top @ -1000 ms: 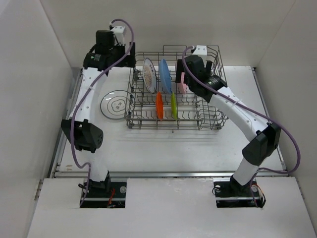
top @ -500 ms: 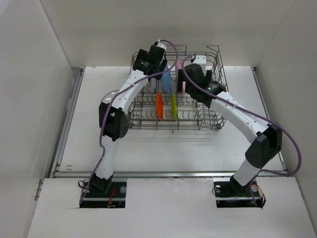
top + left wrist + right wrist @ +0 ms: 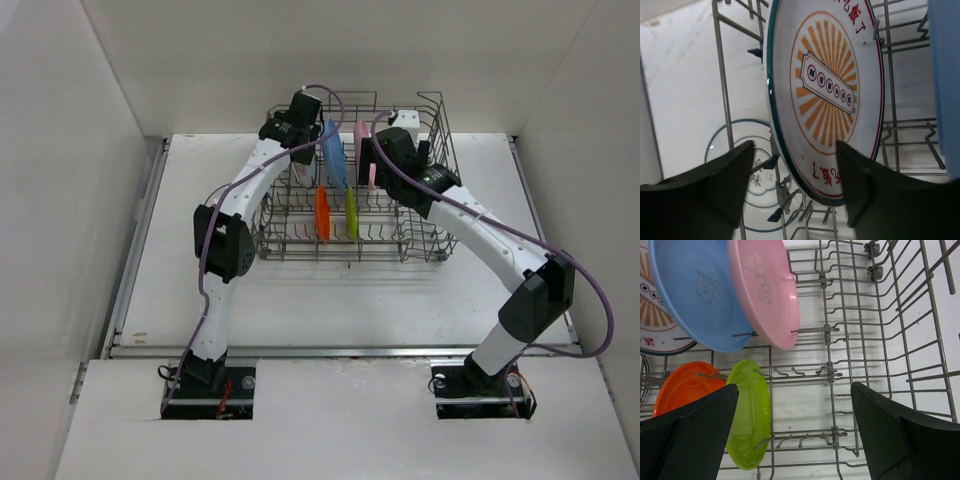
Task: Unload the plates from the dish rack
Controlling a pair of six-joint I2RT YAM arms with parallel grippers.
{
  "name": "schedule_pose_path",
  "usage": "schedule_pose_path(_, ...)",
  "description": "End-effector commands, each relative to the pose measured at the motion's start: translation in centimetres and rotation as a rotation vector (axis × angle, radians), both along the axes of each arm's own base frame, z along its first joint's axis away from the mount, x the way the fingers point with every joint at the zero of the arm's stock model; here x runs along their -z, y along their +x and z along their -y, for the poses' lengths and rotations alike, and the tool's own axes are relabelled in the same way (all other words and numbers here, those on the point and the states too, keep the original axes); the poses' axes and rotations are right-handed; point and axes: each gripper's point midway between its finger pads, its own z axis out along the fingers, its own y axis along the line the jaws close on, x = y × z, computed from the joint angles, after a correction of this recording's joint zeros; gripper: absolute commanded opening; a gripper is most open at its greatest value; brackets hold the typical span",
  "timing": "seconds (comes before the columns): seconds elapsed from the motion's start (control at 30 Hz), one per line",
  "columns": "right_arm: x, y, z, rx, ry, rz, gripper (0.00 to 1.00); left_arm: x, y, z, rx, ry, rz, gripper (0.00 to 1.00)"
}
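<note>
The grey wire dish rack [image 3: 425,232] stands at the back of the table. Blue [image 3: 332,155], pink [image 3: 361,140], small orange [image 3: 321,212] and small lime green [image 3: 351,212] plates stand upright in it. My left gripper [image 3: 794,150] is open over the rack's left end. Its fingers straddle the lower rim of the white sunburst plate [image 3: 825,95] without touching it. The white teal-rimmed plate [image 3: 732,137] lies flat on the table outside the rack. My right gripper [image 3: 795,395] is open and empty above the rack floor, right of the lime plate [image 3: 747,410] and beside the pink plate [image 3: 767,290].
White walls close in the table on the left, back and right. The rack's raised wire sides and upright tines [image 3: 827,372] surround both grippers. The blue plate [image 3: 945,75] stands close to the left gripper's right side.
My left arm swung from the table left of the rack to over the rack's left end, down around the sunburst plate. My right gripper shifted slightly down.
</note>
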Motion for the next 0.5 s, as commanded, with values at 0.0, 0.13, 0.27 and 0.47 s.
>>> schedule_pose_path(0.0, -2.5, -0.1, 0.8, 0.033, 0.038, 0.062, 1.0, 0.3, -0.4, -1.3, -0.051, -0.115, -0.07, 0.57)
schedule_pose_path(0.13, -2.4, -0.2, 1.1, 0.033, 0.042, 0.058, 1.0, -0.7, -0.4, -1.2, -0.063, -0.174, -0.052, 0.06)
schedule_pose_path(0.27, -1.5, 0.1, 1.0, 0.033, 0.03, 0.042, 1.0, -5.6, -0.9, -1.1, -0.058, -0.246, 0.051, 0.0)
schedule_pose_path(0.47, -1.7, 0.5, -0.1, -0.015, 0.038, 0.035, 1.0, -13.9, -1.4, -1.2, -0.045, -0.352, 0.256, 0.0)
